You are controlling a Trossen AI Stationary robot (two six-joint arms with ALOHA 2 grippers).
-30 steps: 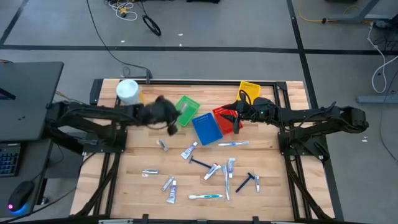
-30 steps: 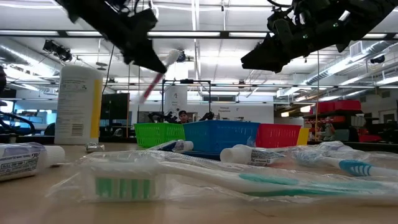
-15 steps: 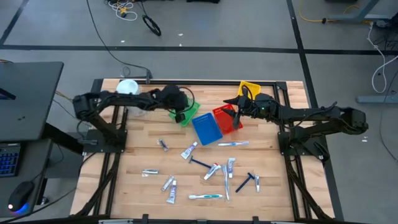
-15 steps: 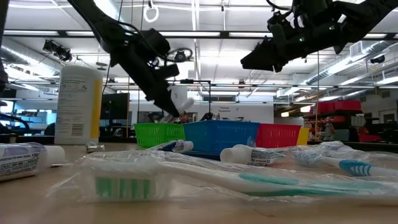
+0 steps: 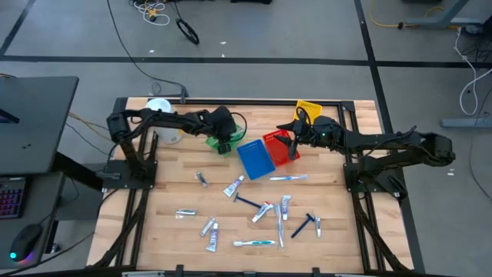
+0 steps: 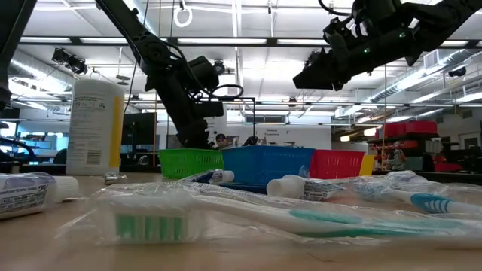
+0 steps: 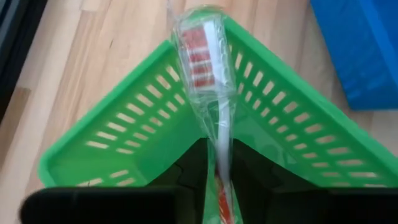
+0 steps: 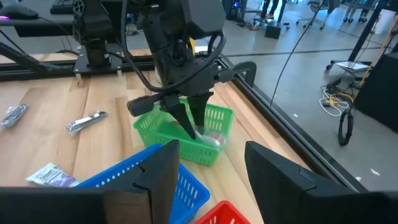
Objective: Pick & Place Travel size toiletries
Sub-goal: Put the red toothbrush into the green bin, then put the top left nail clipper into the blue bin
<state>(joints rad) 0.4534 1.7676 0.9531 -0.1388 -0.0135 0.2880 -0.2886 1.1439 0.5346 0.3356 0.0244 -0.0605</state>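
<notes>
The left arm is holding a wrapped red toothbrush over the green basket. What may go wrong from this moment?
1. The red toothbrush reaches past the corner of the green basket; released now, it may tip over the rim onto the table.
2. The left gripper sits low inside the basket, so pulling away may drag or tilt it.
3. The right gripper hovers over the red basket nearby; the arms may crowd each other.

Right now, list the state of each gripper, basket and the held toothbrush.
Left gripper: starting to open around the red toothbrush, lowered into the green basket.
Right gripper: open, empty, above the red basket.
Blue basket: upright, contents unclear.
Yellow basket: partly hidden.
</notes>
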